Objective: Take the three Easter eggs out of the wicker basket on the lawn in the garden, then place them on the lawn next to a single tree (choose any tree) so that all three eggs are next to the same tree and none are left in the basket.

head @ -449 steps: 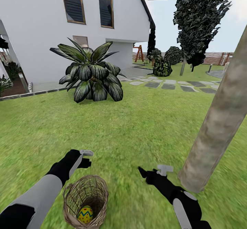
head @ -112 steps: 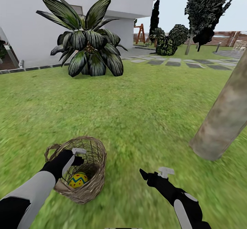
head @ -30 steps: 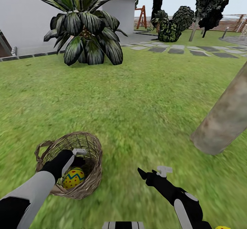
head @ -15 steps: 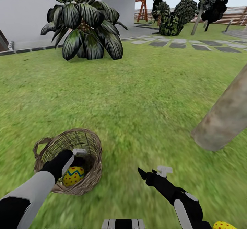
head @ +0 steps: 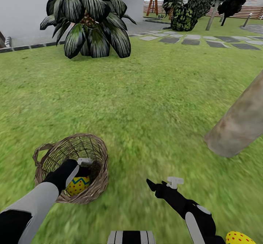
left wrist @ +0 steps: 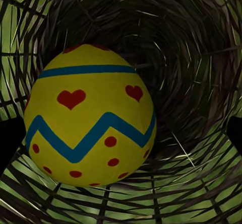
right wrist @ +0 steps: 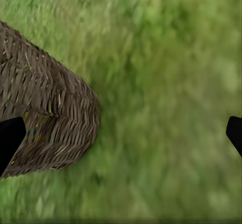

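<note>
While both arms reach low over the grass, the scene reads from near to far as follows.

Left tool: the left tool (head: 84, 167) is lowered into the wicker basket (head: 95, 150). In the left wrist view its dark fingertips (left wrist: 10, 143) sit wide apart at the two edges, spread and gripping nothing, with the egg between them; whether a finger touches the shell cannot be told.

Right tool: the right tool (head: 160, 183) hovers over bare grass, well apart from the basket. Its fingertips (right wrist: 9, 138) stand wide apart in the right wrist view, released and empty.

Egg in basket: one yellow egg (left wrist: 89, 116) lies at the basket's bottom, with blue zigzag and band, red hearts and dots. Its long axis is tilted, narrow end toward the blue band, leaning on the woven wall.

Second egg: another yellow, red-dotted egg (head: 239, 238) lies on the grass at the head view's near right corner, just past the right forearm; its axis cannot be told.

Basket: upright on the lawn (head: 146, 101), mouth open upward, a loop handle on its far-left side.

Tree: a grey-brown trunk (head: 241, 121) meets the grass to the right, beyond the right tool.

Garden beyond: a dark-fronded palm (head: 89, 21) before a white house wall (head: 22, 10), stone slabs (head: 193, 41), shrubs, a wooden fence (head: 252, 12).
</note>
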Motion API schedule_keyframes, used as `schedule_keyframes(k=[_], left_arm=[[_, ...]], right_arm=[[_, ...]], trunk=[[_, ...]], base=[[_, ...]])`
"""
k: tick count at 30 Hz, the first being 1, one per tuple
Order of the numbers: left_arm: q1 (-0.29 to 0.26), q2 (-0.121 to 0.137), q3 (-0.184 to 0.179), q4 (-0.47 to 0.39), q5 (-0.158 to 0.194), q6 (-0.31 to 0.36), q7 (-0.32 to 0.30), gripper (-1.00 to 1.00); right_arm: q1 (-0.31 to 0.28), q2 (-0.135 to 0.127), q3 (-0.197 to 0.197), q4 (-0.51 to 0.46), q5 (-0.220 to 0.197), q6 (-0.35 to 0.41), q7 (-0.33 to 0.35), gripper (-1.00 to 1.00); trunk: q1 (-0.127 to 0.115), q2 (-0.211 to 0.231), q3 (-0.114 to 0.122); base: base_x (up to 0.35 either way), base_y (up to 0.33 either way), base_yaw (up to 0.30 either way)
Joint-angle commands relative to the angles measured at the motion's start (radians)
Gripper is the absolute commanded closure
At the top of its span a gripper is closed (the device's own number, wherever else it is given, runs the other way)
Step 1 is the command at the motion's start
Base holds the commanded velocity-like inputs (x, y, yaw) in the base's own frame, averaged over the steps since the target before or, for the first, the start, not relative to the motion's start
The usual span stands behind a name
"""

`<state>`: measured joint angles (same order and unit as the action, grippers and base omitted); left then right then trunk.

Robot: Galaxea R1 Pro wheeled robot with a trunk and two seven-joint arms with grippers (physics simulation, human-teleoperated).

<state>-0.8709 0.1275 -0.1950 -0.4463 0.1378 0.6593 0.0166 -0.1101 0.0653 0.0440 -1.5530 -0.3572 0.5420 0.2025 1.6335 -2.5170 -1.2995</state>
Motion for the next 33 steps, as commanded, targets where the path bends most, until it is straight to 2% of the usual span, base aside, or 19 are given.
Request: schedule_keyframes(k=[1, 33], left_arm=[[0.000, 0.001, -0.007, -0.001, 0.008, 0.004, 0.002, -1.00], [0.000, 0.002, -0.007, 0.001, 0.011, 0.006, 0.001, -1.00]], right_arm=[[0.000, 0.000, -0.001, 0.000, -0.003, 0.006, 0.002, -1.00], [0.000, -0.001, -0.001, 0.001, -0.002, 0.006, 0.002, -1.00]], trunk=[[0.000, 0.000, -0.001], [0.000, 0.000, -0.001]], base=[[0.000, 0.000, 0.000], [0.015, 0.059, 0.000]])
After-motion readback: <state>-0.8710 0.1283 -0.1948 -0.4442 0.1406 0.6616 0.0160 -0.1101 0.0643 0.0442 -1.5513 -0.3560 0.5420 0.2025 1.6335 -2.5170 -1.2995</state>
